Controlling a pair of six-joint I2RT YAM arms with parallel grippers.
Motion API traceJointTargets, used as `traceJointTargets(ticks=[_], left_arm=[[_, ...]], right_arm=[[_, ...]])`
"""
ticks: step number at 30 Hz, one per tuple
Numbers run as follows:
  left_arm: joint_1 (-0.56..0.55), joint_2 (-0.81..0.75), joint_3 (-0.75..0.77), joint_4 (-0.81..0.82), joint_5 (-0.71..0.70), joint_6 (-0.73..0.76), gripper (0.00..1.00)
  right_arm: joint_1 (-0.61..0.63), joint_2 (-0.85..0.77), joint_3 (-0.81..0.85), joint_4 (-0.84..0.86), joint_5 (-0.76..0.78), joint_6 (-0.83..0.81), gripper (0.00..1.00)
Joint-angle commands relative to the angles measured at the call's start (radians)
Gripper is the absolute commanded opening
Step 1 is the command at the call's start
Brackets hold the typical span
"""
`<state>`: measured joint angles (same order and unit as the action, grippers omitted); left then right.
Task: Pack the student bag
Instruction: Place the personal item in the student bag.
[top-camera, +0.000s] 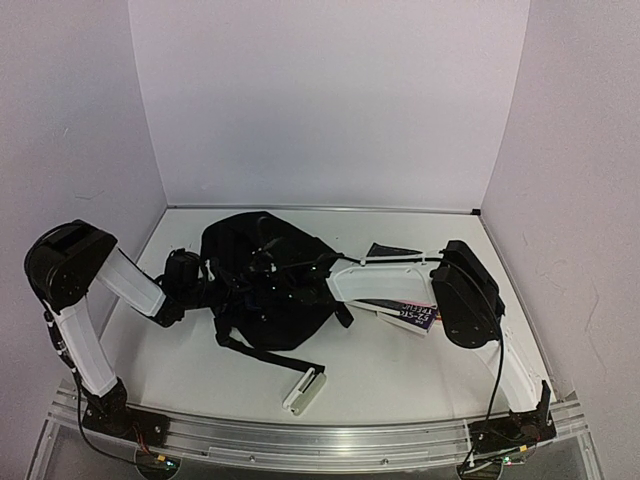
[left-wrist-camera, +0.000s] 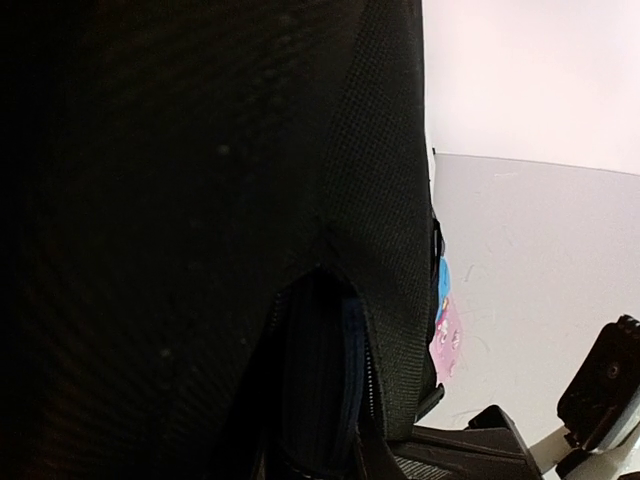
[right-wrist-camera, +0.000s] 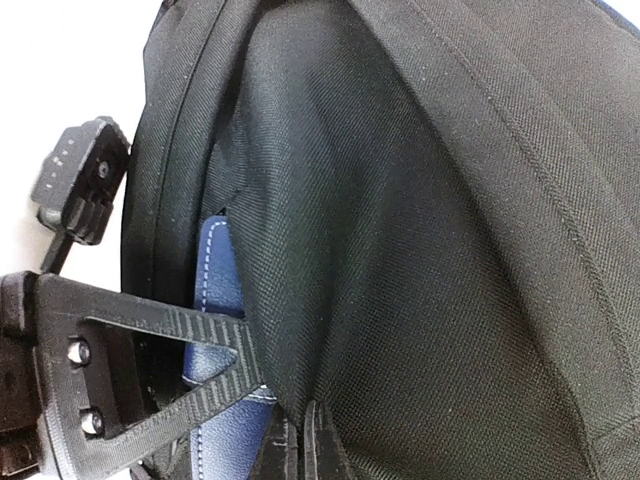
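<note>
The student bag (top-camera: 265, 285), a large black backpack, lies in the middle of the table and fills both wrist views (left-wrist-camera: 200, 200) (right-wrist-camera: 450, 250). My left gripper (top-camera: 195, 275) is at its left side, shut on a navy wallet (left-wrist-camera: 350, 370) that stands edge-on inside the zip opening. In the right wrist view the wallet (right-wrist-camera: 215, 290) shows white stitching, with a left finger (right-wrist-camera: 190, 335) lying across it. My right gripper (top-camera: 330, 282) is at the bag's right side. Its jaws (right-wrist-camera: 305, 445) are pressed together on the black fabric at the edge of the opening.
A book with a pink and blue cover (top-camera: 408, 313) (left-wrist-camera: 445, 330) lies under my right arm. A white oblong case (top-camera: 303, 390) sits near the front edge. A dark flat triangle (top-camera: 390, 250) lies at the back right. White walls close in three sides.
</note>
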<state>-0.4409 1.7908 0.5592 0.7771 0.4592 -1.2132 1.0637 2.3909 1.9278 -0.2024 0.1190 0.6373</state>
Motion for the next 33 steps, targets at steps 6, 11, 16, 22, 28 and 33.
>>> traceJointTargets(ticks=[6,11,16,22,28,33], left_arm=[[0.001,-0.214,0.087,-0.406,-0.116,0.207,0.41],[0.001,-0.269,0.075,-0.510,-0.109,0.238,0.53],[0.001,-0.317,0.063,-0.568,-0.095,0.241,0.52],[0.001,-0.343,0.054,-0.589,-0.068,0.227,0.39],[-0.004,-0.327,0.050,-0.607,-0.046,0.219,0.25],[-0.008,-0.318,0.038,-0.590,-0.043,0.218,0.18]], right_arm=[[0.038,-0.107,-0.016,0.024,-0.032,0.012,0.00],[0.038,-0.108,-0.016,0.024,-0.032,0.010,0.00],[0.039,-0.110,-0.020,0.024,-0.029,0.008,0.00],[0.038,-0.104,-0.012,0.024,-0.037,0.008,0.00],[0.039,-0.099,-0.003,0.024,-0.042,0.008,0.00],[0.038,-0.098,0.000,0.024,-0.045,0.008,0.00]])
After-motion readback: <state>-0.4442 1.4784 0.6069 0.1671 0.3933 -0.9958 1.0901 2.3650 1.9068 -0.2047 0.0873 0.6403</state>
